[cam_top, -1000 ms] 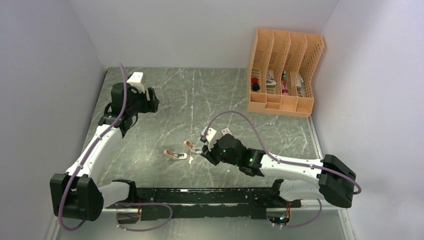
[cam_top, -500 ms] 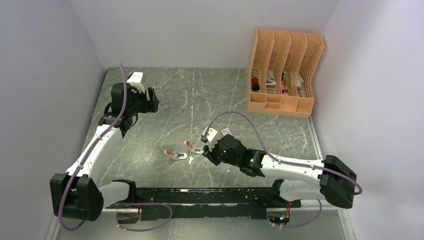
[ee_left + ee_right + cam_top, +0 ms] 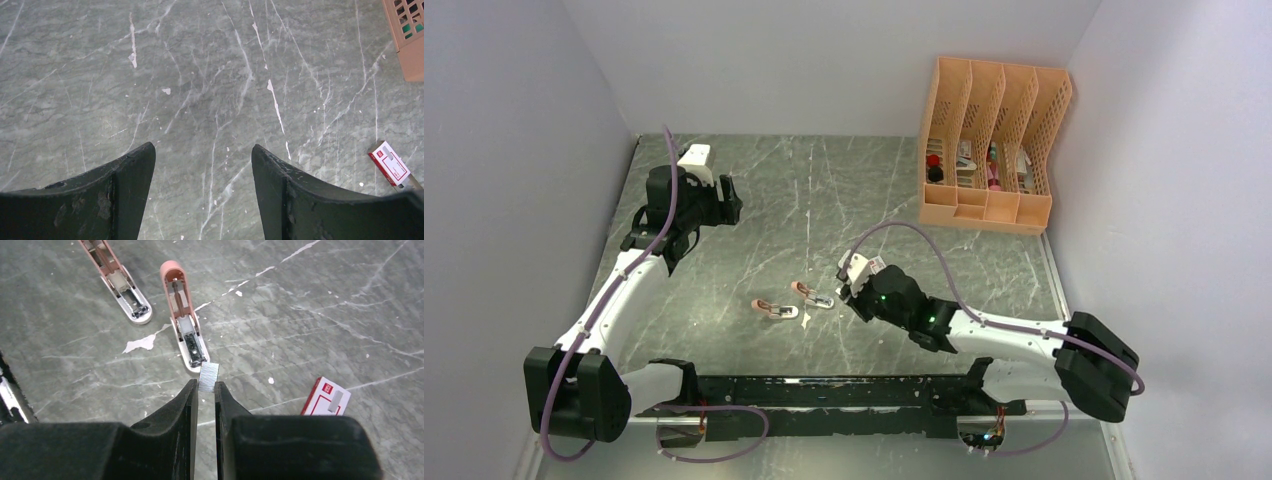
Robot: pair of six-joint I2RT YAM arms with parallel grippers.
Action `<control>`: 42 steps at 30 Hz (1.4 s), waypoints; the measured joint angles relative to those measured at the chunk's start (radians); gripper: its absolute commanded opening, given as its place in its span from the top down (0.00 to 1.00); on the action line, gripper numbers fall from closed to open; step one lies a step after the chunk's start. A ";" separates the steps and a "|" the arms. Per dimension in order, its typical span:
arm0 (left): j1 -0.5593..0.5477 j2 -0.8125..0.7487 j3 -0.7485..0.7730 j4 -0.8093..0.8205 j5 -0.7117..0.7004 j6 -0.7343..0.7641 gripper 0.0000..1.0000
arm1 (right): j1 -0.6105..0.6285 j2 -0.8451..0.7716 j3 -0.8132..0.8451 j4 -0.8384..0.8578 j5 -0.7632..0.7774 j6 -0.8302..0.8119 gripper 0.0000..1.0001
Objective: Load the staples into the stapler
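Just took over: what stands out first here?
The right gripper pinches a silvery staple strip by the tip of an opened salmon-pink stapler at the centre, a second opened stapler to its left. The red-and-white staple box lies beside that gripper, while the left gripper hangs open at the far left.

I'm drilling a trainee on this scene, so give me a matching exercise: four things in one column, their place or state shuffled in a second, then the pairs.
Column 1
1. thin silvery staple strip
2. small red-and-white cardboard staple box
3. salmon-pink mini stapler nearest the right claw
4. left claw

Column 2
A. open, holding nothing
B. on the grey marbled table, right of the right claw
C. gripped in the right claw
D. opened out, inside facing up

Pairs: 1-C, 2-B, 3-D, 4-A
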State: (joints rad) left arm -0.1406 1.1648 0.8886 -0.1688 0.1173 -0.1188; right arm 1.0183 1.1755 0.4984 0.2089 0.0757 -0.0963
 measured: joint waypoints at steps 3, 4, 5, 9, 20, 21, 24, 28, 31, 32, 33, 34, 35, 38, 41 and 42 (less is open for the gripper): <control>0.000 0.000 0.000 0.000 0.000 0.000 0.25 | -0.011 -0.016 -0.045 0.060 0.006 -0.013 1.00; 0.000 0.000 0.000 0.000 0.001 0.000 0.25 | -0.013 -0.020 -0.057 0.072 0.010 -0.019 1.00; 0.000 0.000 0.000 0.000 0.001 0.000 0.25 | -0.013 -0.023 -0.064 0.078 0.016 -0.022 1.00; 0.000 -0.001 0.000 0.000 0.004 0.000 0.25 | -0.018 -0.046 -0.067 0.078 0.039 -0.020 1.00; 0.000 -0.010 0.000 0.000 0.020 -0.001 0.25 | -0.022 -0.098 -0.054 0.091 -0.103 -0.108 1.00; 0.000 -0.011 0.000 0.000 0.020 0.000 0.25 | -0.023 -0.081 -0.042 0.086 -0.124 -0.126 1.00; 0.000 -0.012 0.000 0.000 0.022 -0.001 0.25 | -0.029 -0.024 -0.009 0.076 -0.184 -0.176 1.00; 0.000 -0.012 0.000 0.000 0.022 0.000 0.25 | -0.085 0.066 0.044 0.070 -0.325 -0.243 1.00; 0.000 -0.011 0.000 0.000 0.021 0.000 0.25 | -0.157 0.140 0.090 0.067 -0.455 -0.284 1.00; 0.000 -0.011 0.000 0.000 0.021 0.000 0.25 | -0.177 0.160 0.103 0.060 -0.490 -0.298 1.00; 0.000 -0.011 0.000 0.000 0.021 0.000 0.25 | -0.193 0.176 0.114 0.053 -0.517 -0.312 1.00; 0.000 -0.011 0.000 0.000 0.021 0.000 0.25 | -0.205 0.190 0.124 0.048 -0.541 -0.325 1.00; 0.000 -0.011 0.000 0.000 0.020 0.000 0.25 | -0.216 0.203 0.135 0.042 -0.566 -0.337 1.00; 0.000 -0.009 0.000 0.000 0.019 0.002 0.25 | -0.234 0.229 0.162 0.025 -0.629 -0.362 1.00; 0.000 -0.002 0.000 -0.001 0.014 0.004 0.24 | -0.241 0.266 0.201 -0.001 -0.664 -0.378 1.00; 0.000 0.000 0.000 -0.001 0.013 0.006 0.24 | -0.241 0.279 0.215 -0.009 -0.668 -0.381 1.00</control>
State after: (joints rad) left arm -0.1406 1.1648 0.8886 -0.1696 0.1307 -0.1127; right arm 0.7769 1.4544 0.7132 0.2001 -0.5919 -0.4770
